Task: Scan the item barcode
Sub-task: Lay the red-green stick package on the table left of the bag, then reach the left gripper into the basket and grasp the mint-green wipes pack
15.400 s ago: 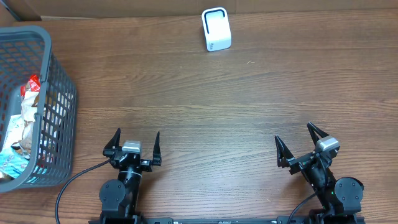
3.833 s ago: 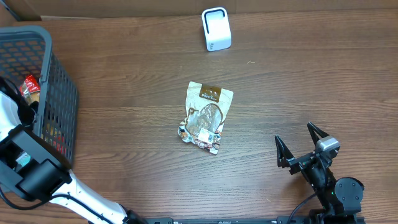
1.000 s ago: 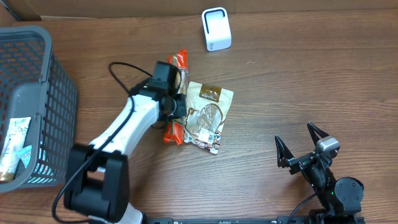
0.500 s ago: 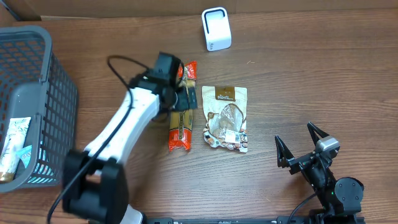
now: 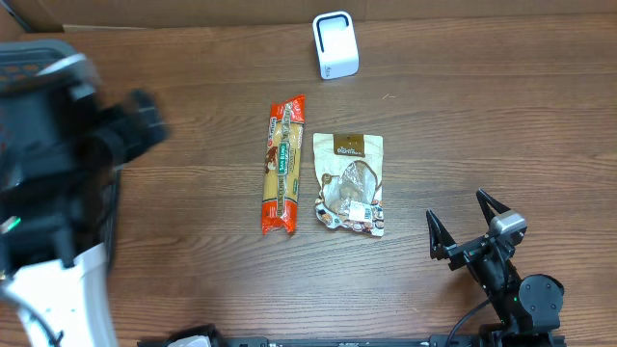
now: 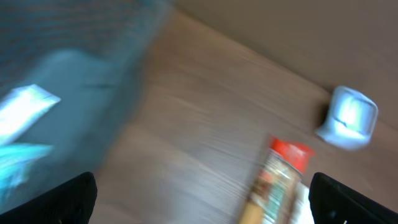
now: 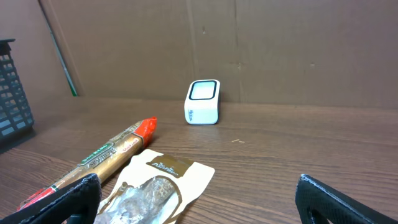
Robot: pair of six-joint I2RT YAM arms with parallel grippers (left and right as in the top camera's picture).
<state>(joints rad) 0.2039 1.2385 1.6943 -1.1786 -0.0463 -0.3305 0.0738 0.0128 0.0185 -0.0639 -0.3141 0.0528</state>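
A long orange-and-red snack packet lies flat on the table. Right beside it lies a cream pouch with a clear window. The white scanner stands at the far edge. My left arm is a blur at the far left, over the basket. In the left wrist view my left gripper is open and empty, with the long packet and scanner beyond it. My right gripper rests open at the front right, empty; the pouch lies ahead of it.
The grey mesh basket stands at the table's left edge, with a pale packet inside. Its corner shows in the right wrist view. A brown cardboard wall runs behind the scanner.
My left gripper rose from the long packet and swung fast to the left over the basket. The packet still lies beside the pouch. The right arm has not moved.
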